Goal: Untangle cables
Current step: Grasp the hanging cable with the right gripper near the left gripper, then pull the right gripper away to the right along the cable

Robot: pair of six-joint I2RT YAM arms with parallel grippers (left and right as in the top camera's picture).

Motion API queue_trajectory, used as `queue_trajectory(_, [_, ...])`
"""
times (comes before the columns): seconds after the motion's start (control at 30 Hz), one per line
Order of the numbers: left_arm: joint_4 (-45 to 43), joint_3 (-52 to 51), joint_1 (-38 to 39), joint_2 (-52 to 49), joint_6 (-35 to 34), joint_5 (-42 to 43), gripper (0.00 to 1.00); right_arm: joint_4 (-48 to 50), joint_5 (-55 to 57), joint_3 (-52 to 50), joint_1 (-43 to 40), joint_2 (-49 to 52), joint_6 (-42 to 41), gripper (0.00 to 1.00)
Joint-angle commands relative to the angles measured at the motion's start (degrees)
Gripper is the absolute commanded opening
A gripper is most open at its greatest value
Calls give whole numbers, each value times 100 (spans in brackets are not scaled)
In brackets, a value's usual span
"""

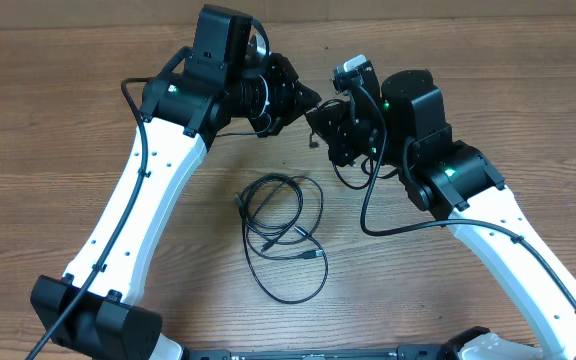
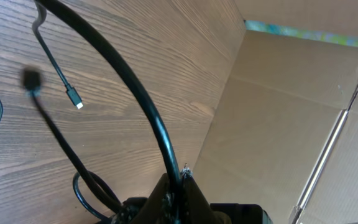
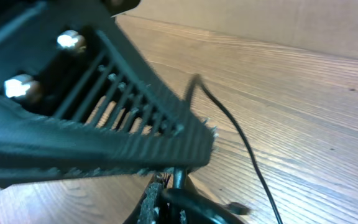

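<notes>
cables [image 1: 280, 232]: one coil mid-desk, count unclear | left claw [image 1: 306, 100] clenched on one of the cables | right claw [image 1: 318, 122]: cannot tell | wooden desk [image 1: 488, 60], cardboard wall [image 2: 291, 124]

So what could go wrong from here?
1. The left gripper and right gripper are nearly touching; a hard pull could knock them together.
2. The held cable has its plug dangling free; it could snag the coil on the table.

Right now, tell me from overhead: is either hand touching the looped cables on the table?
No, the looped cables lie apart from the left hand and right hand.
</notes>
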State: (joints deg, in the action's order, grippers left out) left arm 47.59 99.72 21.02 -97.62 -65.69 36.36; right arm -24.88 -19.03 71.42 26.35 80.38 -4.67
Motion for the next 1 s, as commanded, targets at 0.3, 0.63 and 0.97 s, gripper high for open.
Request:
queue_trajectory(0.3, [20, -13, 33, 22, 57, 39, 20, -42, 942, 11, -114, 7, 17, 4])
queue_trajectory(0.63, [66, -13, 33, 22, 166, -470, 54, -94, 1071, 11, -767, 7, 15, 4])
queue_trajectory(0.97, [527, -13, 33, 22, 293, -1480, 98, 17, 1956, 11, -2100, 7, 15, 4])
